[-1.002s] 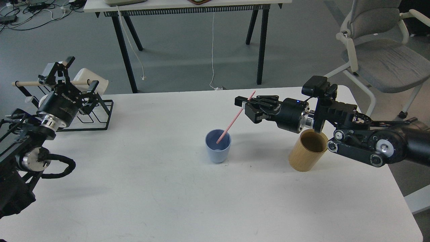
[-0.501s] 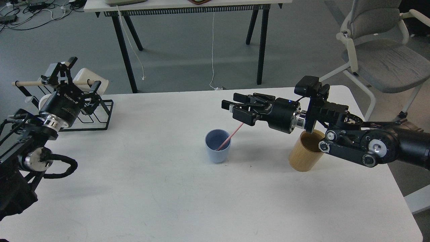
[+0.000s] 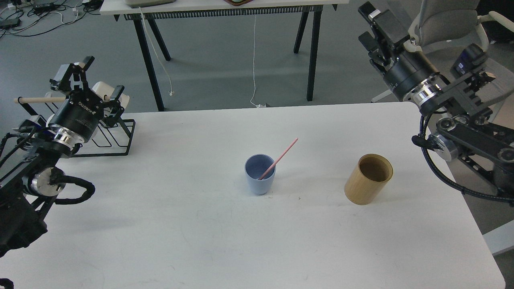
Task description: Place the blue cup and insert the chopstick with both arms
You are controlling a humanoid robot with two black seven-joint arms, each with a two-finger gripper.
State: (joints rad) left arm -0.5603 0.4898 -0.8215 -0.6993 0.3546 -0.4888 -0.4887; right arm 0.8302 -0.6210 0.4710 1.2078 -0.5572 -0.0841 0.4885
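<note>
Both arms are raised clear of the table: left gripper [image 3: 91, 76] up by the black wire rack [image 3: 114, 138], fingers spread, empty; right gripper [image 3: 371, 24] high at the far right, fingers apart, empty too. White table [image 3: 200, 241], grey floor, office chair [image 3: 453, 64] behind. Blue cup [image 3: 260, 174] stands mid-table beside the tan holder [image 3: 368, 179]; the pink chopstick [image 3: 279, 158] leans in it, tip pointing up-right.

Grey floor [image 3: 225, 60], dark-legged desk [image 3: 225, 8], pale chair [image 3: 453, 24].
</note>
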